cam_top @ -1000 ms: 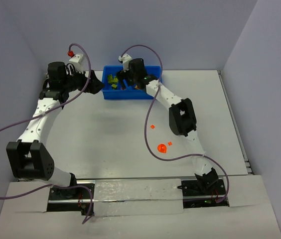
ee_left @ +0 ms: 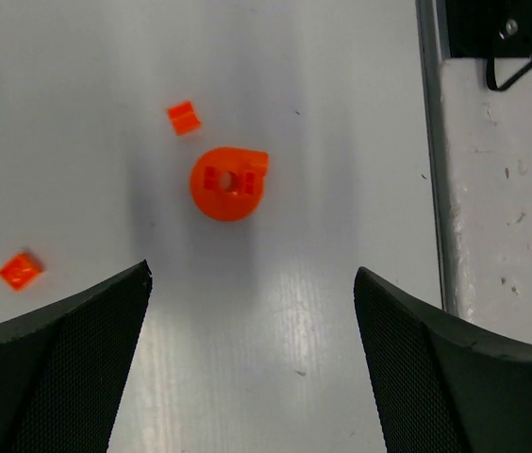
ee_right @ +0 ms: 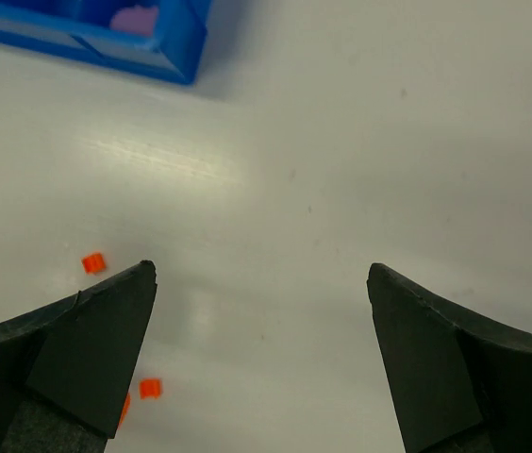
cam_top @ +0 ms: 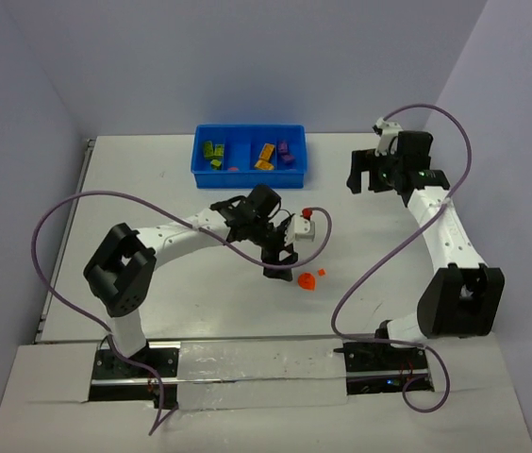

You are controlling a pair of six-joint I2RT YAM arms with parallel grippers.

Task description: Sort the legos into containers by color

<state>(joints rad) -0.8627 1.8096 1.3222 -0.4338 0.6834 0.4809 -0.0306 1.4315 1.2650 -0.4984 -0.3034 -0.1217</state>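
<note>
While its jaws stand wide apart with nothing between them, the left gripper [cam_top: 280, 264] hangs over the table [cam_top: 153, 198] near the middle of the top view, touching none of the pieces. In the left wrist view this gripper [ee_left: 252, 274] frames bare table, and just beyond its tips lies a round orange-red lego [ee_left: 228, 181]. One small orange-red brick [ee_left: 184, 117] sits near the round lego at the upper left, and another [ee_left: 21, 271] lies at the left edge, beside the left finger. From above, the round lego [cam_top: 307, 279] lies just right of the gripper. The right gripper [cam_top: 362, 176] is likewise spread wide and empty, raised at the upper right of the top view, well apart from the loose pieces. Along the top centre stands the blue bin [cam_top: 250, 177], holding olive-green legos [cam_top: 212, 151] in its leftmost compartment, a yellow-orange lego [cam_top: 265, 156] in the third and purple legos [cam_top: 287, 153] in the rightmost.
</note>
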